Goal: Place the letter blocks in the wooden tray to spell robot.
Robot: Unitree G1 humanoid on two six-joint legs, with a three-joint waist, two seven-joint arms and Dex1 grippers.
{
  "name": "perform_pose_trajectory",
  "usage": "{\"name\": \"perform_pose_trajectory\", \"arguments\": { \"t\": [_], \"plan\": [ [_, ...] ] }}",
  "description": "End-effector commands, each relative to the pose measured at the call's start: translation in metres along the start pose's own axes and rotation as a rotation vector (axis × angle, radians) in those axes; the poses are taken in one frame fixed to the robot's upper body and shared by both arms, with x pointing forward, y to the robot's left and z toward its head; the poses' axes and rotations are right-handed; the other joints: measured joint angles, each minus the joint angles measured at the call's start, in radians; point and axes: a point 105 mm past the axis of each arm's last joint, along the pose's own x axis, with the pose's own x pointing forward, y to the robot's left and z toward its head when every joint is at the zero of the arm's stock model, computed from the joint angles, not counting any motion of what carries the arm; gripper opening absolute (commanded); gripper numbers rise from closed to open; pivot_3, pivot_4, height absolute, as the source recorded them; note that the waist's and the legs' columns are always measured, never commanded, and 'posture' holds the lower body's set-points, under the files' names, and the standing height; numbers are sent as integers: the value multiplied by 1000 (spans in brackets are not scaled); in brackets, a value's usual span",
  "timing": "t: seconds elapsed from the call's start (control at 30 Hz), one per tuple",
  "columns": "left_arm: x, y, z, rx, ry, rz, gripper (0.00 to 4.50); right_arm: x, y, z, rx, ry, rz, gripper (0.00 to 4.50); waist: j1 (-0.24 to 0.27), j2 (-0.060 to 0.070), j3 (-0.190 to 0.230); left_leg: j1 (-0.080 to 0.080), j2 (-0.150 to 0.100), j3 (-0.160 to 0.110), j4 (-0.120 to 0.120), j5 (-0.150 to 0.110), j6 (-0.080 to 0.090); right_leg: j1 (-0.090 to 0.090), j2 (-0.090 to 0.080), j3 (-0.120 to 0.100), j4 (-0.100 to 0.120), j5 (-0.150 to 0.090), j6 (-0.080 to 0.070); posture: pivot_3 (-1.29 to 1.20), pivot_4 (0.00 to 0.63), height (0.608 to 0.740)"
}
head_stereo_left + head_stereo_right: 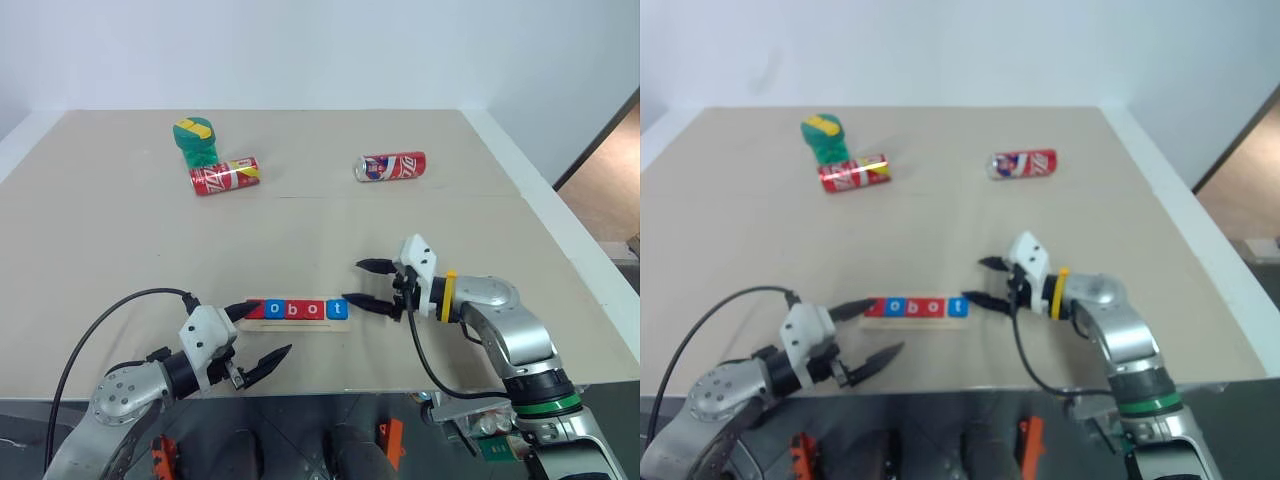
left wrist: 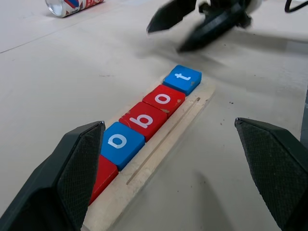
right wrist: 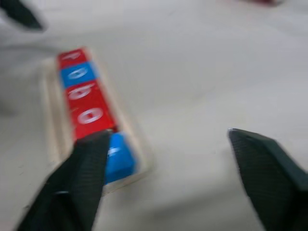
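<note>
Five letter blocks lie in one row in the wooden tray near the table's front edge. From left to right they read red r, blue o, red b, red o, blue t. My left gripper is open at the tray's left end, one finger over the r block and the other in front of the tray. Just right of the t block, my right gripper is open, a little above the table, with nothing between its fingers.
Two red soda cans lie on their sides at the back of the table. A green and yellow object stands behind the left can. The table's right edge runs past my right arm.
</note>
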Motion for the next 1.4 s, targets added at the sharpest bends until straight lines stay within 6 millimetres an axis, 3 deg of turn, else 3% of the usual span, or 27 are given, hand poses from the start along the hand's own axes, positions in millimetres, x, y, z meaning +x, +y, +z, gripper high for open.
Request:
{"name": "perform_pose_trajectory", "arguments": {
  "t": [0.03, 0.27, 1.0, 1.27, 1.4],
  "plan": [
    [-7, 2, 8, 34, -29, -5, 4500, -16, 3, 8, 67, -80, -73, 2457, 0, 0, 0, 0, 0, -1, -1, 0, 0, 0, 0, -1, 0, -1, 0, 0, 150, 740],
    [-4, 6, 11, 53, -38, 1, 4500, -15, 24, -9, 141, -66, -144, 21, 1, 0, 0, -1, 0, -1, -1, 0, 0, -1, 0, 0, 0, -2, 0, 0, 150, 740],
    [-2, 7, 9, 56, -18, 7, 4500, 2, 49, -18, 111, -32, -82, 21, 0, -1, 0, -1, 0, -1, 0, 0, 0, -1, 0, 0, 0, -2, -2, 0, 150, 740],
    [-1, 8, 8, 59, -13, 10, 4500, 5, 47, -18, 97, -31, -82, 21, 0, 0, 0, -1, 0, 0, 0, 0, 0, -1, 0, 0, 0, -2, -1, 0, 150, 740],
    [-3, 21, 9, 61, -15, 74, 4500, -1, 31, -20, 87, -16, -140, 21, 0, 0, 0, -1, 0, 0, 0, 0, 0, -1, 0, 0, 0, -2, -1, 0, 150, 740]
  ]
}}
